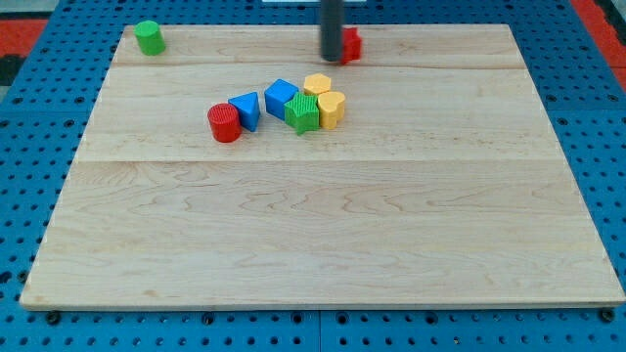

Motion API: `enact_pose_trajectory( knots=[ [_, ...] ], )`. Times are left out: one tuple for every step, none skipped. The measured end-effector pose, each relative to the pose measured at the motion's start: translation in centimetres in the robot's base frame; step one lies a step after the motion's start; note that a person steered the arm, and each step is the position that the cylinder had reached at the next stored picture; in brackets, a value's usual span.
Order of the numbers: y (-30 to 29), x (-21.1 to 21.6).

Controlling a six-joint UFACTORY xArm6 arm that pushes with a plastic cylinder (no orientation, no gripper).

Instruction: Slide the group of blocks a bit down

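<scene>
Board: pale wooden table top [323,235] of glued planks with visible grain, lying on a blue perforated base [29,147].
Rod: straight, dark, matte cylinder entering from the view's top; its upper length is cut off by the frame edge.
My tip [333,61]: resting near the board's top edge, well above the group; it holds nothing (a bare rod, with no jaws to open or close).
Red block behind rod [350,44]: touching or just beside the rod on the view's right; largely hidden, so its shape cannot be made out.
Group: six blocks clustered slightly above the board's centre, toward the view's left.
Red cylinder [225,123]: leftmost, upright, ribbed side.
Blue triangular block [246,110]: touching the red cylinder.
Blue cube [282,98]: angled, beside the triangle.
Green block [303,112]: ribbed faces, in front of the blue cube (star-shaped).
Yellow blocks: two, the upper [317,84] many-sided, the lower [332,109] roughly heart-shaped.
Green cylinder [149,37]: alone at the top left corner, well apart from the group.
Count: eight blocks: two red, two blue, two green, two yellow.
</scene>
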State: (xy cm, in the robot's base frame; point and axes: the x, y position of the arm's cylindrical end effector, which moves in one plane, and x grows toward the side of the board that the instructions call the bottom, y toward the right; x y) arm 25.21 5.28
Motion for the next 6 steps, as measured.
enact_pose_trajectory(
  knots=[
    [2.5,0.5],
    [3.1,1.4],
    [5.6,2.8],
    [0.5,4.1],
    [-5.2,5.4],
    [-4.8,7.6]
  ],
)
